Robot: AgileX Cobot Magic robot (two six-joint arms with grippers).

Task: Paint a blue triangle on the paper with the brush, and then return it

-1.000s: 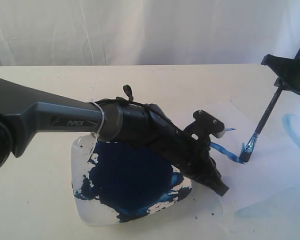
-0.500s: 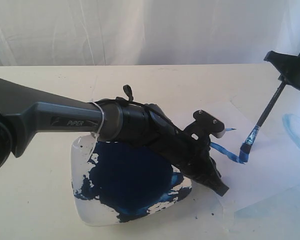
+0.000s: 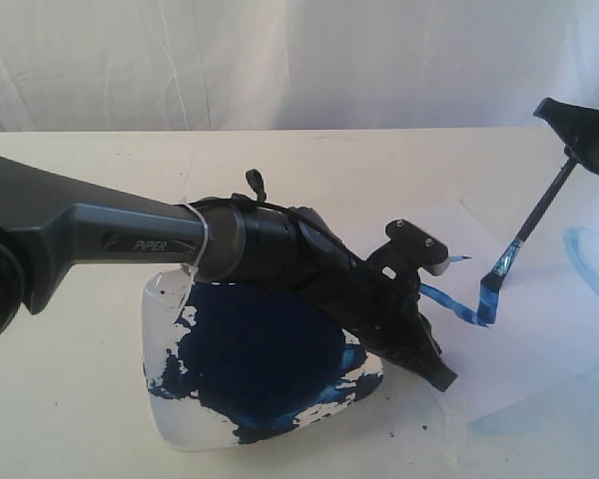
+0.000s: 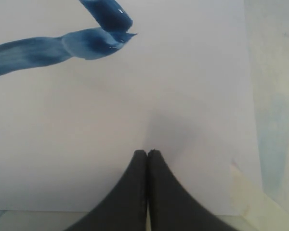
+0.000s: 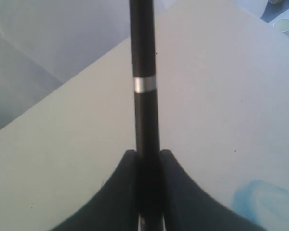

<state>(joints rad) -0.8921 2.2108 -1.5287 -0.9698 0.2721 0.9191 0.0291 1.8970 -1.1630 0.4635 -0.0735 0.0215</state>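
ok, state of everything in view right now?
paper: flat, partly painted.
blue triangle: unfinished, two strokes visible.
brush: tilted, bristles on the paper.
right gripper: shut on the brush.
left gripper: shut, empty, over the paper.
plate: smeared with dark blue paint.

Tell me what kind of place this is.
Probably a robot test bench staged for painting: a white curtain backdrop, a plain table with a paint-smeared plate and paper, and the right gripper holding a brush.

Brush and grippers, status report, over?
Right gripper shut on brush. Tip on paper, blue triangle unfinished. Left gripper shut, empty, over paper beside it.
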